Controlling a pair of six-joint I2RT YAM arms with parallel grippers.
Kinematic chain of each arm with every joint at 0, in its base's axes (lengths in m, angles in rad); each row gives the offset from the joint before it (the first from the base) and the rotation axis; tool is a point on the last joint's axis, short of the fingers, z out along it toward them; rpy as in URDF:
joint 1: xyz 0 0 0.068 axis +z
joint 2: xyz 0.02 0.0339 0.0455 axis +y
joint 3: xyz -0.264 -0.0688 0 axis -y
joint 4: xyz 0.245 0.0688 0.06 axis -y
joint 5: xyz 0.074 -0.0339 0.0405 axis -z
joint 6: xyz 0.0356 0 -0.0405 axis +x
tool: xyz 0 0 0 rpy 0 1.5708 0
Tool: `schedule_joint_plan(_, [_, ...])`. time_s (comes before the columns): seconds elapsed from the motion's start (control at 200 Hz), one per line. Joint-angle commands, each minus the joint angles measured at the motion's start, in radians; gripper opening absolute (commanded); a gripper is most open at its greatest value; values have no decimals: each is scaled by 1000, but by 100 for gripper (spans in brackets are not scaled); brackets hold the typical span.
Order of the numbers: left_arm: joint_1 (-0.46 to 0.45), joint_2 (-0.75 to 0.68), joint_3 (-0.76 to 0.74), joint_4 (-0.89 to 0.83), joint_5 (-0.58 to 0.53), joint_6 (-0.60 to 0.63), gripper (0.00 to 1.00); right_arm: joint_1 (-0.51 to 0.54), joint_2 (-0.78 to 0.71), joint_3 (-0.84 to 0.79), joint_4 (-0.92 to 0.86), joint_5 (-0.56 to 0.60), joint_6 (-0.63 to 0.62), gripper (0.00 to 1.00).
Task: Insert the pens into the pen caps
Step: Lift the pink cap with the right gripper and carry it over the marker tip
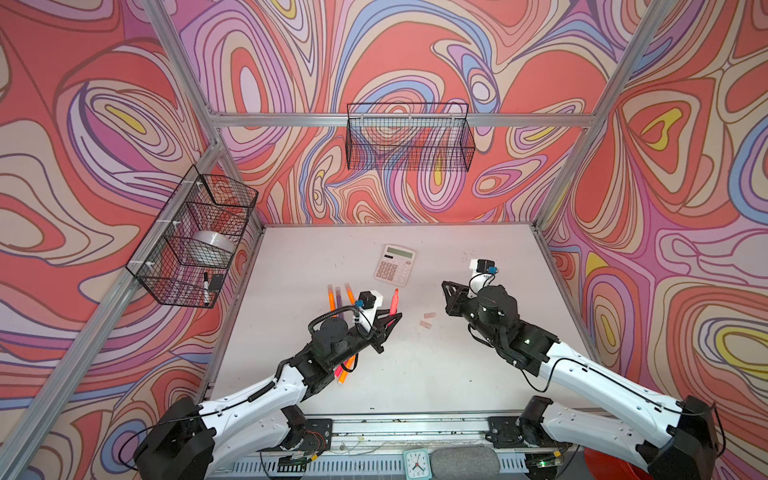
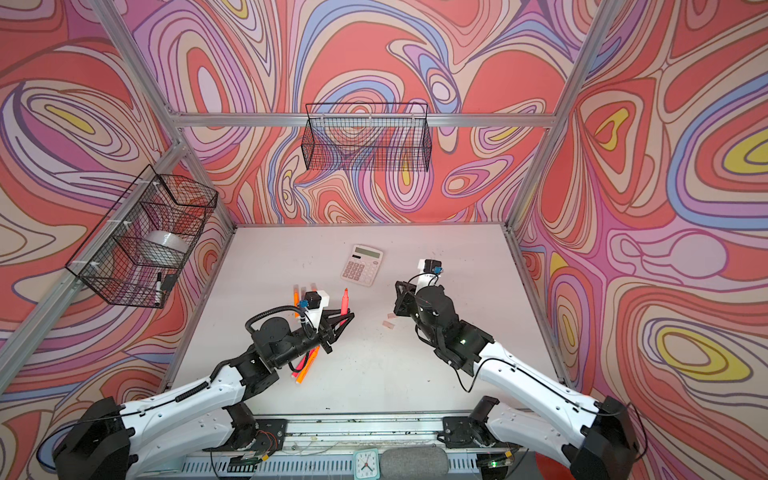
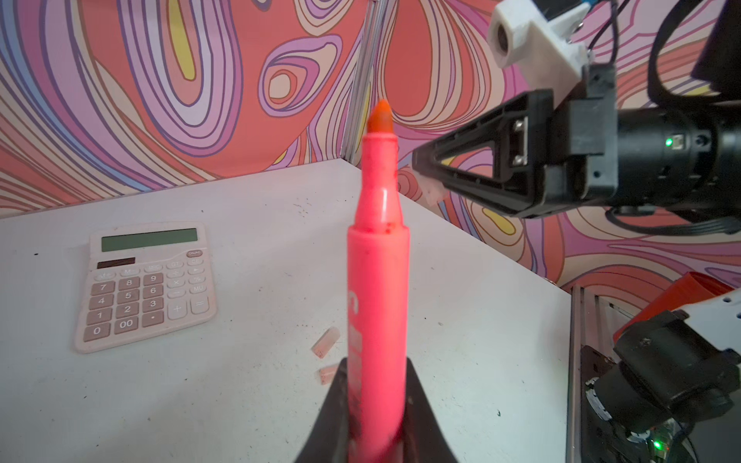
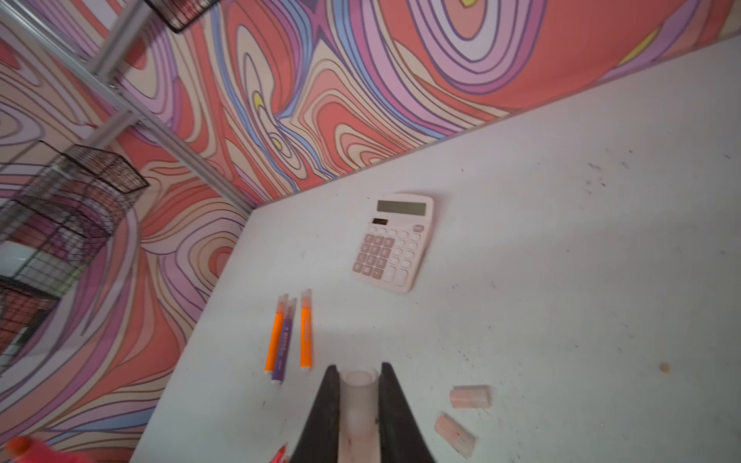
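Left fingers: clamped on the barrel of a pink-red pen, one finger each side. The pen juts well past the fingertips, uncapped, with the orange-tinted pointed tip at its free end.

Right fingers: pressed in on a translucent pale-pink pen cap, with the open mouth just past the fingertips.

Left wrist view: the right fingers sit near the pen's tip, off to one side and not touching it. The cap is not on the pen.

Loose caps: two lie on the counter just beside the right fingers, close together but apart.

Further out, two orange pens and a purple pen lie side by side, pale translucent ends toward the calculator. More pens, orange and pink-red, are partly hidden under the left forearm.

Arms, in both top views: each reaches in from the near edge with the forearm low and the wrist turned inward. The fingers face each other across mid-counter, and the held pen points toward the back wall.
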Motion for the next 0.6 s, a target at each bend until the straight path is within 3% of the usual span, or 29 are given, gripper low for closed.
schedule_joint_plan(0.0, [-2, 2, 28, 51, 56, 5, 0, 22, -24, -40, 207, -106, -55, 0])
schedule_joint_plan(0.255, [-1, 6, 30, 55, 69, 7, 0, 159, 75, -39, 480, -105, -141, 0])
schedule_joint_plan(0.591, [-2, 4, 30, 48, 60, 8, 0, 186, 132, -28, 595, -135, -141, 0])
